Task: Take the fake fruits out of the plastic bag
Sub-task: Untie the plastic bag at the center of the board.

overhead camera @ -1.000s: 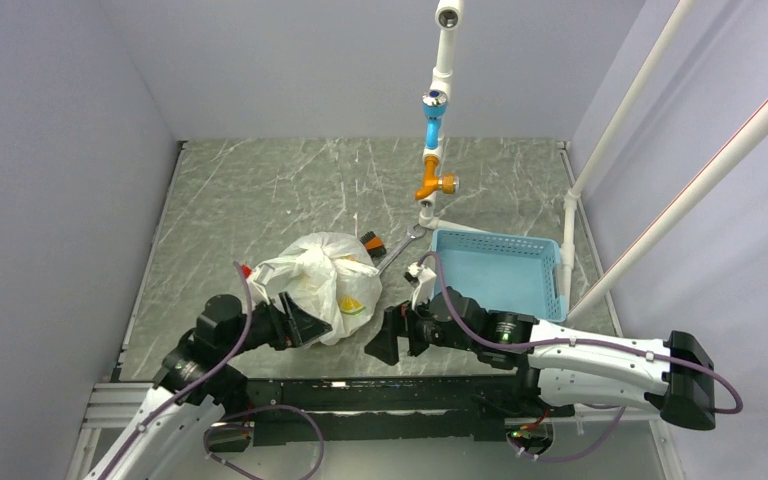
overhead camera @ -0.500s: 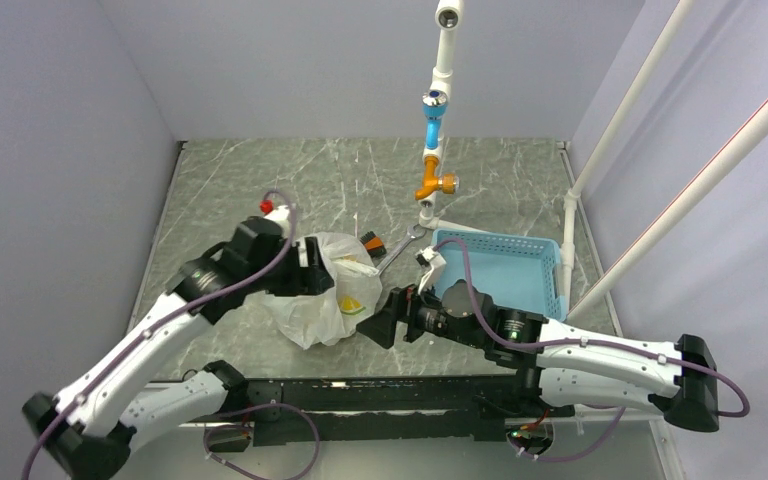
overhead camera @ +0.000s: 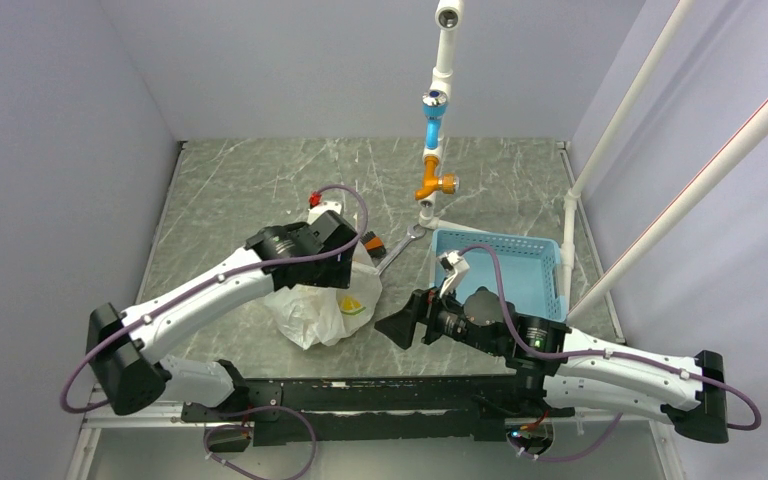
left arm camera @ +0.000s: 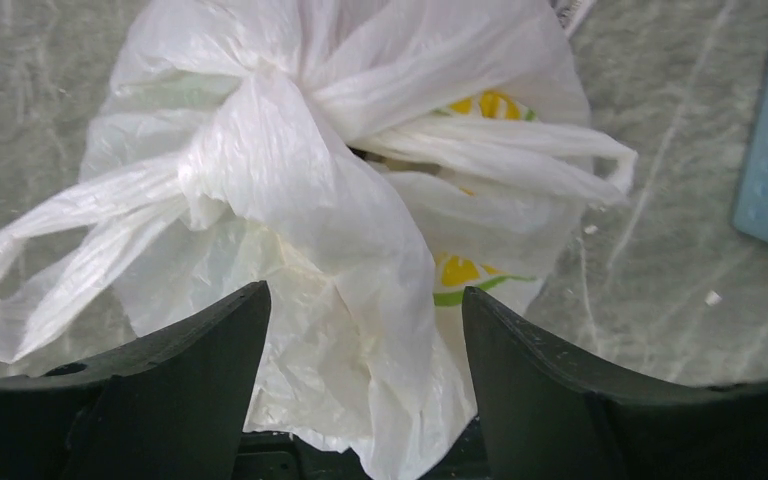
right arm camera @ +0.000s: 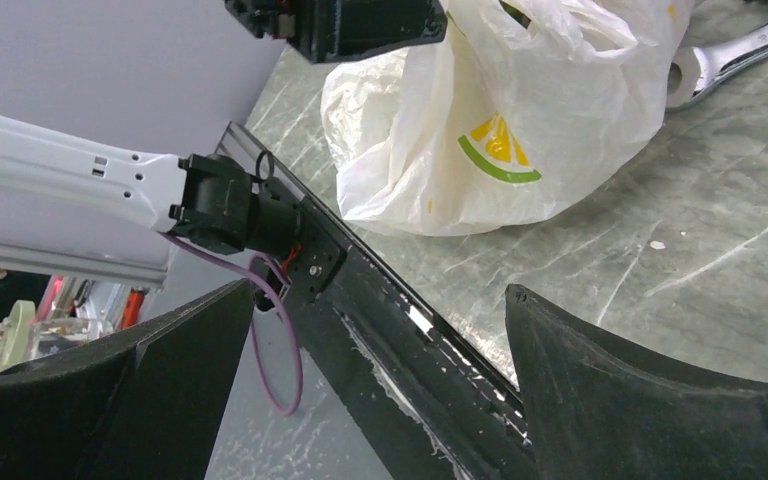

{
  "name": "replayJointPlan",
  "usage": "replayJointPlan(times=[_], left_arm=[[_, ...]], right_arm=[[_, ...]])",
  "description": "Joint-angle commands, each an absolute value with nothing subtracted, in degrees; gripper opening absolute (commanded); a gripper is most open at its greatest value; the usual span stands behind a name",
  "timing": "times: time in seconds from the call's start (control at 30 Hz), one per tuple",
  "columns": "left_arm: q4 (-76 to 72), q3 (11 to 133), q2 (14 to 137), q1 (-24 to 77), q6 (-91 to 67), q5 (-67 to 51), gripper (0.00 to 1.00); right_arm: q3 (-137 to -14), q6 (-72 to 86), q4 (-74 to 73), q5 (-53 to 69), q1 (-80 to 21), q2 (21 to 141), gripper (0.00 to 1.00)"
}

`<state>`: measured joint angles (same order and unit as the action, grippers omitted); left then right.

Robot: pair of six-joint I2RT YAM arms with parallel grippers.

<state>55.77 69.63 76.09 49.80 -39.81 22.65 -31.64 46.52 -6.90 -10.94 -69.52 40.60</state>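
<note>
The plastic bag (overhead camera: 312,308) lies near the table's front, white and crinkly with lemon-slice prints, its top gathered and its two loop handles splayed sideways. The fake fruits are hidden inside it. My left gripper (overhead camera: 340,272) hangs over the bag's top, pointing down. In the left wrist view it (left arm camera: 365,305) is open, with the bag (left arm camera: 290,180) bulging up between the jaws and nothing gripped. My right gripper (overhead camera: 392,328) is open and empty just right of the bag. In the right wrist view it (right arm camera: 380,295) hovers over the front rail, with the bag (right arm camera: 460,120) ahead.
A silver wrench (overhead camera: 396,250) lies behind the bag's right side, next to a small orange-and-black object (overhead camera: 371,241). A light blue slotted basket (overhead camera: 550,262) stands at the right. A pipe with an orange tap (overhead camera: 432,183) rises behind it. The black rail (right arm camera: 430,330) runs along the front edge.
My left arm has swung up from the near left and reached over the bag's top. My right gripper has shifted slightly right. The bag has sagged a little lower.
</note>
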Motion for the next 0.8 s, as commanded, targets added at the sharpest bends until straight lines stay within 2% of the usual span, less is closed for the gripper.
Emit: replayJointPlan(times=[0.0, 0.1, 0.3, 0.57, 0.77], left_arm=[[59.25, 75.54, 80.55, 50.09, -39.7, 30.1, 0.72], [60.62, 77.61, 83.18, 50.04, -40.63, 33.44, 0.63], [58.81, 78.77, 87.42, 50.03, -38.7, 32.1, 0.61], [57.9, 75.02, 84.64, 50.05, -38.07, 30.0, 0.23], [43.24, 61.38, 71.35, 50.05, -34.34, 16.4, 0.13]], right_arm=[[-31.24, 45.36, -7.5, -13.08, -69.76, 39.17, 1.0], [-31.47, 45.39, -10.19, -13.98, -69.72, 39.73, 1.0], [-31.86, 45.47, -13.97, -15.46, -69.77, 40.21, 1.0], [-33.35, 44.04, -12.25, -13.45, -69.78, 44.29, 1.0], [-36.09, 41.86, -9.28, -9.61, -69.65, 49.62, 1.0]])
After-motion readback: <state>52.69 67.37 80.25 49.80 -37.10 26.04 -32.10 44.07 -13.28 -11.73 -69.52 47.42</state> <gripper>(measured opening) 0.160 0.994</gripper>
